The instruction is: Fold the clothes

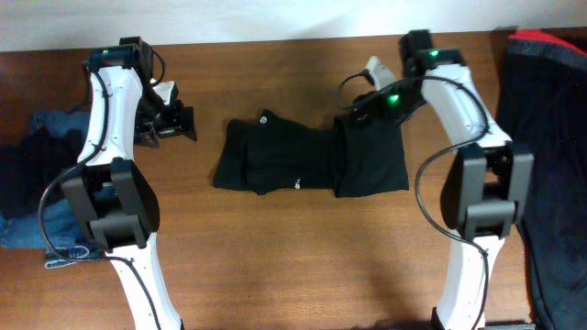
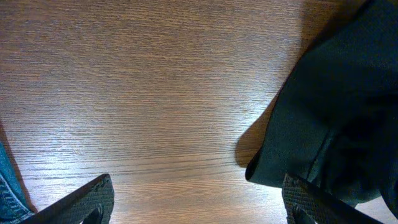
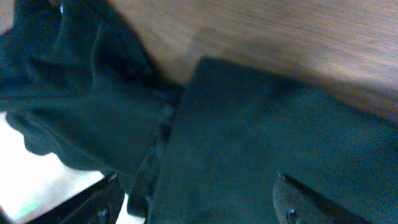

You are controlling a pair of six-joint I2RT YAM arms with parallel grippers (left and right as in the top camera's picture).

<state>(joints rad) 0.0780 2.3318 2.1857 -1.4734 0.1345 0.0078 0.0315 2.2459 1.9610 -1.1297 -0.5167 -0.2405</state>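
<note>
The clothes on the table's middle are a black garment [image 1: 312, 160] with small white logo prints. Its right part is folded over into a flat panel [image 3: 261, 124]. My left gripper [image 1: 179, 124] stands open just left of the garment with only bare wood between its fingers [image 2: 87, 202]. In the left wrist view the garment's edge [image 2: 336, 112] lies by the right finger. My right gripper [image 1: 359, 108] hovers over the garment's upper right part. It is open too [image 3: 202, 205], with black fabric beneath the spread fingers [image 3: 311, 202]. Folded blue denim jeans [image 1: 37, 174] lie at the far left.
A dark cloth with a red edge [image 1: 550, 137] covers the table's right side. A strip of denim [image 2: 9, 193] shows at the lower left of the left wrist view. Brown wooden tabletop [image 1: 303, 257] stretches in front of the garment.
</note>
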